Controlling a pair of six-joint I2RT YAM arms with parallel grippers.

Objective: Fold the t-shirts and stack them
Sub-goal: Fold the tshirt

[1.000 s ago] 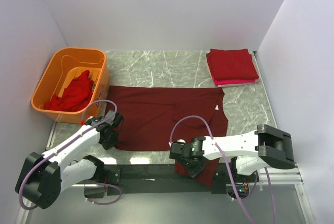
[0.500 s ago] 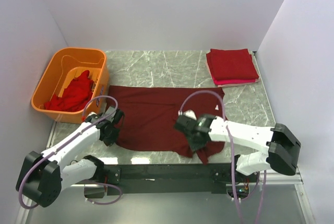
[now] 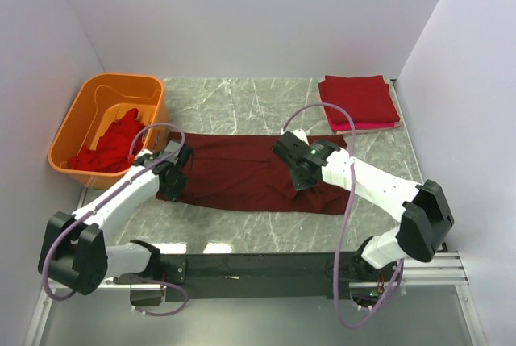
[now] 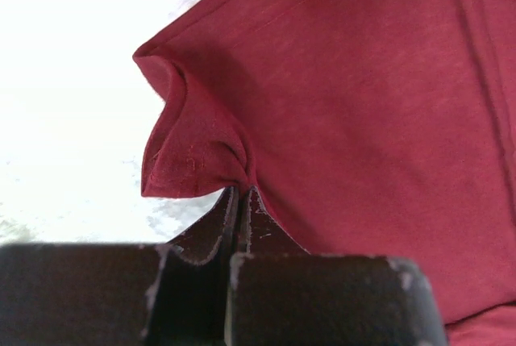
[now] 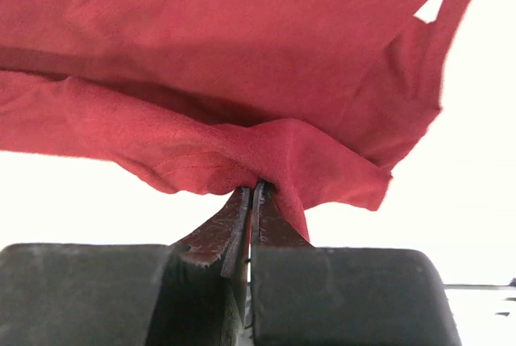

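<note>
The dark maroon t-shirt (image 3: 238,175) lies as a long band on the marble tabletop (image 3: 242,104), stretched between the two pincers. The left pincer (image 3: 171,173) is clamped on the shirt's left edge. In its wrist view the tips are pressed together, with a pucker of hem bunched just ahead of them. The right pincer (image 3: 303,177) is also closed on cloth. A doubled lip of fabric is nipped between its tips, and more of the shirt spreads beyond them.

Going by the narrow shape, a lengthwise fold looks laid or nearly laid. The cloth has not been let go, and the cross folds are yet to come.

Beyond the right pincer, at the far right, sits the stack of folded shirts (image 3: 359,100), a dark red one on a brighter one. Just left of the left pincer, the orange tub (image 3: 76,132) holds crumpled red shirt cloth (image 3: 113,146) waiting its turn. How many shirts that is cannot be told. By my reckoning the job is about halfway done.
</note>
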